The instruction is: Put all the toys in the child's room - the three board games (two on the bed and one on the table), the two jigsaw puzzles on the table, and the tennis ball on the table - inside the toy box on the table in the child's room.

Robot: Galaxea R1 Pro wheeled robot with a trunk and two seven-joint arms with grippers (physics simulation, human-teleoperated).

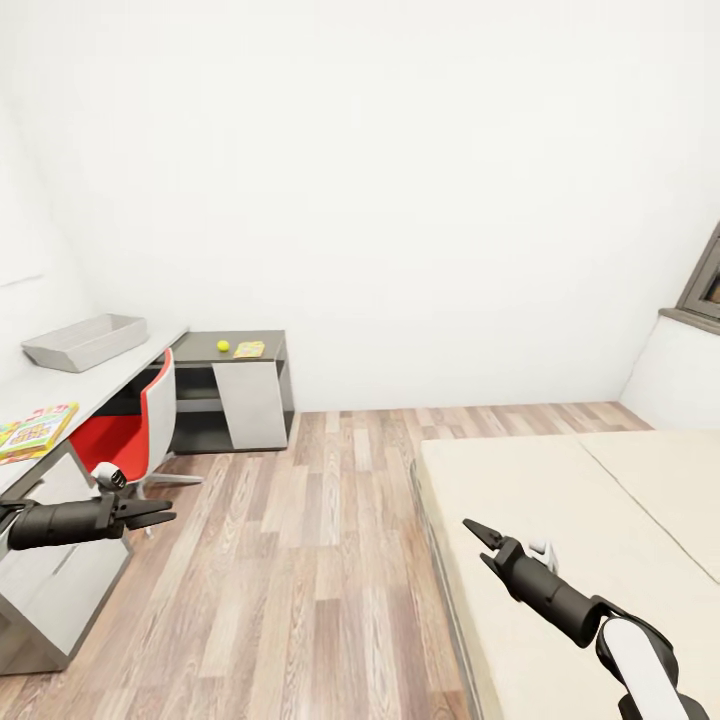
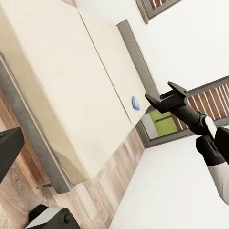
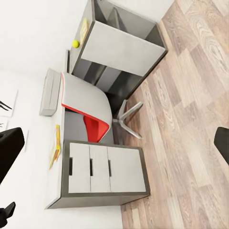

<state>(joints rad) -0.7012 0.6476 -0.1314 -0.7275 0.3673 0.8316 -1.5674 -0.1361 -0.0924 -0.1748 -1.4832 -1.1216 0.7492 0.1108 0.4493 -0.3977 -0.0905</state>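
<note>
The light grey toy box stands on the pale table at the left. Nearer me on that table lies a flat green, red and yellow printed box; I cannot tell whether it is a game or a puzzle. The lower dark section holds the tennis ball and a flat yellow box. A small blue board game lies on the bed near its far corner. My left gripper hangs open by the desk front. Over the bed's edge, my right gripper is open and empty, its fingers wide apart.
A red and white swivel chair is tucked under the table. A grey drawer cabinet carries the table's near end. Wood-plank floor runs between table and bed. A window sits in the right wall.
</note>
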